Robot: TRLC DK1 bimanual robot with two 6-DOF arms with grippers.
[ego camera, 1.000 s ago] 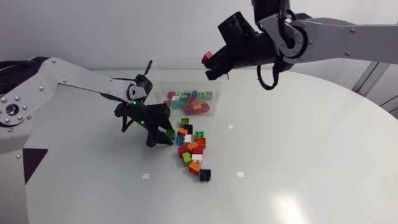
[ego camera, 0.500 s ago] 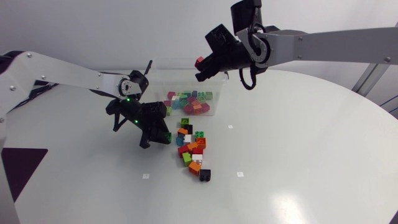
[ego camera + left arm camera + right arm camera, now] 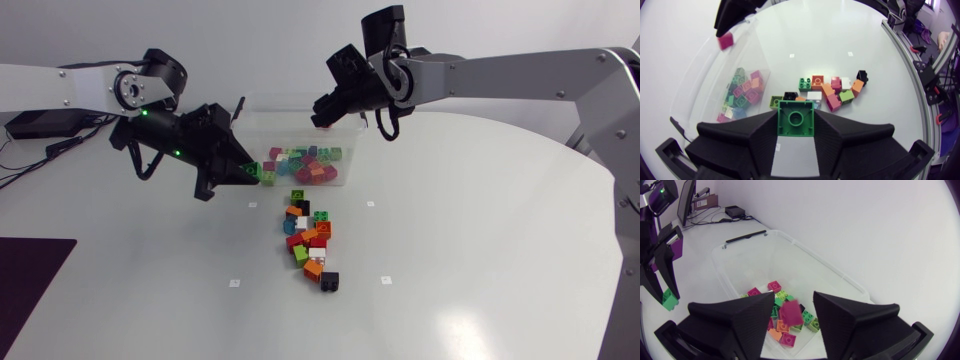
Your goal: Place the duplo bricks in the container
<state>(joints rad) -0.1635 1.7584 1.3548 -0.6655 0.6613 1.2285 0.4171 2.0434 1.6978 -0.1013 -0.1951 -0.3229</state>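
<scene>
Over the container [image 3: 275,125], right hand [image 3: 320,108] wide, pink brick [image 3: 790,314] loose — left hand [image 3: 796,120] grips a green brick [image 3: 796,112]; released short of the rim, it'd spill.

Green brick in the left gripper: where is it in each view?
Head: green brick in left gripper, at the container's left end.
Left wrist: green brick between its own fingers.
Right wrist: green brick held by left gripper, beside the container.
Shared landmark: the container.
</scene>
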